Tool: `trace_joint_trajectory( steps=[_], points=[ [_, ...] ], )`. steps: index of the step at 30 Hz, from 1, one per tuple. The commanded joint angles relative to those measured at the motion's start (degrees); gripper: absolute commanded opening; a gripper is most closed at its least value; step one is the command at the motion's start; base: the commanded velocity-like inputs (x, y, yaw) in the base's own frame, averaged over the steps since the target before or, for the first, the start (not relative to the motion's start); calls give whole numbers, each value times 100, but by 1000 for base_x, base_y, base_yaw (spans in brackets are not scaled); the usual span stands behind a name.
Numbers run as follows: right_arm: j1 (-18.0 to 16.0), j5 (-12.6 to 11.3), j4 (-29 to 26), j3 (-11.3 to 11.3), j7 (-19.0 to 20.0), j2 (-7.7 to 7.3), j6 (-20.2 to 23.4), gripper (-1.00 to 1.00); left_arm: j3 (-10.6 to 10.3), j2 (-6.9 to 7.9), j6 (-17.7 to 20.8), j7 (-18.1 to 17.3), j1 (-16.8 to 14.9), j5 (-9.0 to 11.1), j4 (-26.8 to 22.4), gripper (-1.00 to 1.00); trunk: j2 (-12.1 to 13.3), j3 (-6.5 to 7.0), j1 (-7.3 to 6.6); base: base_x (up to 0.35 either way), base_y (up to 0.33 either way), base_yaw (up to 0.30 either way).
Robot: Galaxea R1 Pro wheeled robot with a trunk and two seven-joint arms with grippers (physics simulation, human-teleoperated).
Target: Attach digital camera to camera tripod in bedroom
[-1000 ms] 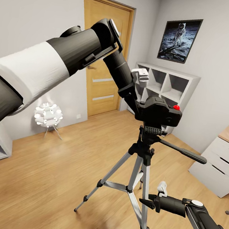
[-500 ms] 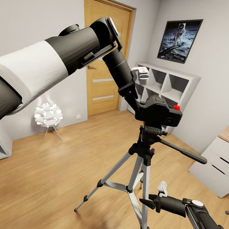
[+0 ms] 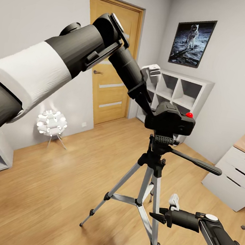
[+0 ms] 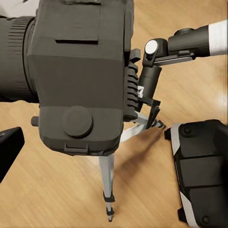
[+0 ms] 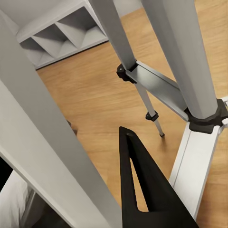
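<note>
The black digital camera, with its red button on top, sits on the head of the camera tripod in the middle of the bedroom. My left gripper hovers at the camera's upper left corner. In the left wrist view its fingers stand wide apart on either side of the camera, not clamping it. My right gripper is low beside a silver tripod leg, its fingers apart, one on each side of the leg.
The tripod's long pan handle sticks out to the right. Behind stand a wooden door, a white cube shelf and an astronaut poster. A white dresser is at the right, a spiky white lamp at the left.
My left arm has risen a little and its gripper has drawn up and back from the camera's side. Camera, tripod and right arm have stayed put.
</note>
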Motion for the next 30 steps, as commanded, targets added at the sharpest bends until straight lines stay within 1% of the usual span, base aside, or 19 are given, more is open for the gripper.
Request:
trace_joint_trajectory(
  steps=[1, 7, 21, 22, 30],
  points=[
    [-6, -57, 9, 36, -22, -10, 56, -100, -27, 6, 62, -15, -11, 60, 8, 100, -11, -12, 4, 0, 0, 0],
    [-6, -63, 9, 33, -22, -8, 56, -100, -29, 20, 64, -15, -9, 114, 20, 100, -11, -12, 4, 0, 0, 0],
    [-6, -66, 7, 28, -22, -16, 56, -100, -29, 32, 58, -15, -6, 131, 41, 100, -11, -12, 4, 0, 0, 0],
    [-6, -66, 8, 28, -22, -16, 56, 100, -29, 38, 57, -15, -4, 131, 41, 100, -11, -12, 4, 0, 0, 0],
    [-6, -66, 2, 27, -22, -15, 48, 100, -29, 58, 57, -15, 0, 131, 42, 100, -11, -12, 4, 0, 0, 0]
  ],
)
